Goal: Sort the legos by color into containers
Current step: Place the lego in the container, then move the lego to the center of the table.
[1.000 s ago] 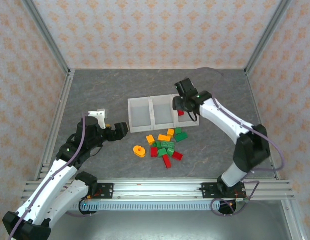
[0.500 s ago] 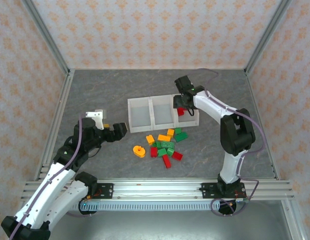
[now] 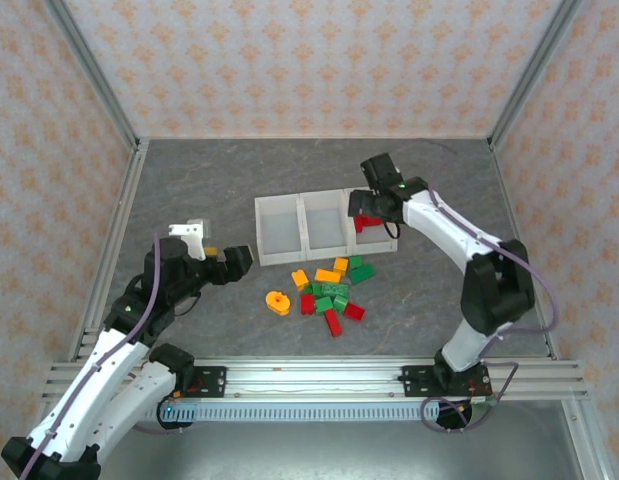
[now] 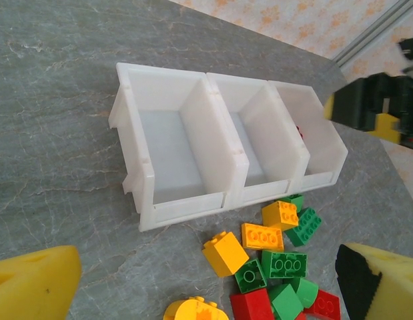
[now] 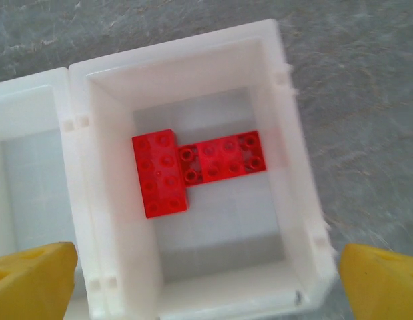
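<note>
Rightmost container (image 5: pixel 279 153): two touching red legos (image 5: pixel 159 173). Right hand (image 5: pixel 206 283), left hand (image 4: pixel 206 283) spread wide, empty.

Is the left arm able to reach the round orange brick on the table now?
Probably yes: the left gripper is open and near, and bare table lies between it and the round orange brick.

On the worktop (image 3: pixel 189 180), three joined containers (image 3: pixel 302 225) run from 9 to 3 o'clock. The loose legos (image 3: pixel 329 290) lie at the row's 6 o'clock, the round piece (image 3: pixel 277 301) at the pile's 9 o'clock. Two touching bricks (image 5: pixel 163 177) lie in the 3 o'clock container.
</note>
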`<action>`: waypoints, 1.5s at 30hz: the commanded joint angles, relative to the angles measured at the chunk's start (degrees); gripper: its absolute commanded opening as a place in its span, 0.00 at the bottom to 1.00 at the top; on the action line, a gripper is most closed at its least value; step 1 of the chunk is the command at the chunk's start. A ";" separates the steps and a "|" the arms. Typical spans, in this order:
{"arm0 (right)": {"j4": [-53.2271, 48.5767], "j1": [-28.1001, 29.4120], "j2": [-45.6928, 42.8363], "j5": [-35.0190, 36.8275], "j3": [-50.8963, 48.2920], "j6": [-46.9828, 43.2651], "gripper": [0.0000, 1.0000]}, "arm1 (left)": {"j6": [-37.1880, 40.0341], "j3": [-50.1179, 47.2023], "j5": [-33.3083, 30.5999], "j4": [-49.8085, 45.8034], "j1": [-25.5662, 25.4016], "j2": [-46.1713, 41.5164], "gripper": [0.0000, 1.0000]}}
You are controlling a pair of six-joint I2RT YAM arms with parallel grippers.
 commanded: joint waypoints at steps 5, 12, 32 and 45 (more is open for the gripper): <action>-6.21 0.08 -9.72 3.96 -9.26 8.01 1.00 | 1.11 -0.67 0.02 2.01 -0.30 -1.34 0.99; -4.95 2.93 -12.81 3.53 -19.64 17.40 1.00 | 1.29 -0.78 0.80 2.18 -0.30 -1.61 0.99; 5.63 8.78 -2.79 -1.70 -23.38 22.15 0.90 | 1.31 -0.67 0.03 2.03 -0.25 -4.17 0.99; 1.13 8.98 -4.57 4.57 -27.96 16.27 0.78 | 1.13 -0.82 -0.58 2.00 -0.26 -4.79 0.99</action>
